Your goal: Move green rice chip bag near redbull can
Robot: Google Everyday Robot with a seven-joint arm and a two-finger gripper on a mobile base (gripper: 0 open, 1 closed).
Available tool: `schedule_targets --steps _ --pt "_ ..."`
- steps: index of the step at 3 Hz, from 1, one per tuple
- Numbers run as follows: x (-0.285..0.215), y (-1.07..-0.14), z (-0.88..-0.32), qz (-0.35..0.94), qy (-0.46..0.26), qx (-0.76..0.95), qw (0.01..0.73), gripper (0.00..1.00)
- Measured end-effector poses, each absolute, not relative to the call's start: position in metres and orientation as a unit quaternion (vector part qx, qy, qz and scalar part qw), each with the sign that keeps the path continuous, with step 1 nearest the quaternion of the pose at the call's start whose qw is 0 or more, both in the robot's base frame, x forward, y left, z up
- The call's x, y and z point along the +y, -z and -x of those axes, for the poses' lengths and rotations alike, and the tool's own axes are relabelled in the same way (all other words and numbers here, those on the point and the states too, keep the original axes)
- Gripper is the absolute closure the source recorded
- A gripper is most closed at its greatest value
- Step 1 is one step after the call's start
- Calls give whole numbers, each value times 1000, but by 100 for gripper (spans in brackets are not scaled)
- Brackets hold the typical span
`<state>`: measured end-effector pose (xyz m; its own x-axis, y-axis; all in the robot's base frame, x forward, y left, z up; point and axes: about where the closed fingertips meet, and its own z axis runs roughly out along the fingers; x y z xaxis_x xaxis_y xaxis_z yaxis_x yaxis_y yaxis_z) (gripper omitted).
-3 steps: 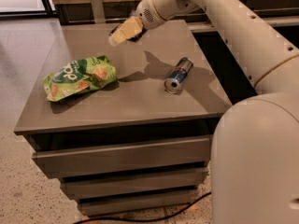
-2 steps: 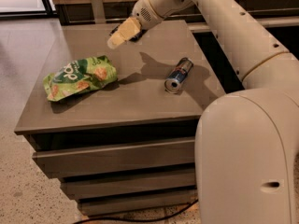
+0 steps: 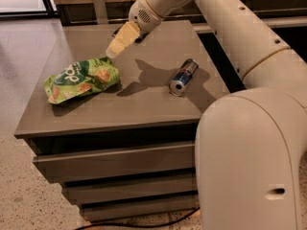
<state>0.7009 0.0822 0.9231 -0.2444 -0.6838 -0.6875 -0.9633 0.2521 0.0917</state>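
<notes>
The green rice chip bag (image 3: 80,79) lies flat on the left part of the grey cabinet top (image 3: 144,104), white lettering up. The redbull can (image 3: 183,76) lies on its side to the right of the middle, its silver round end facing front-left. My gripper (image 3: 116,44) hangs above the table just beyond the bag's upper right corner, its cream fingers pointing down-left. It holds nothing. The bag and the can are well apart, with bare table and the arm's shadow between them.
The cabinet has drawers (image 3: 115,162) below its front edge. A dark gap (image 3: 218,56) runs along the table's right side. My arm (image 3: 249,47) spans the upper right, and a thick part of it fills the lower right. A cable (image 3: 144,223) lies on the floor.
My gripper has moved left toward the bag's upper right corner. The bag and the can have not moved.
</notes>
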Motion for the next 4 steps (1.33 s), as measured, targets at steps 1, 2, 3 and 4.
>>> schedule_targets --steps 1,2,3,4 --pt "96 -912 -692 558 -263 743 261 0" --pt "105 -898 -692 548 -255 751 268 0" --pt "109 -886 -697 531 -242 761 282 0" --pt "110 -874 -699 523 -233 770 281 0"
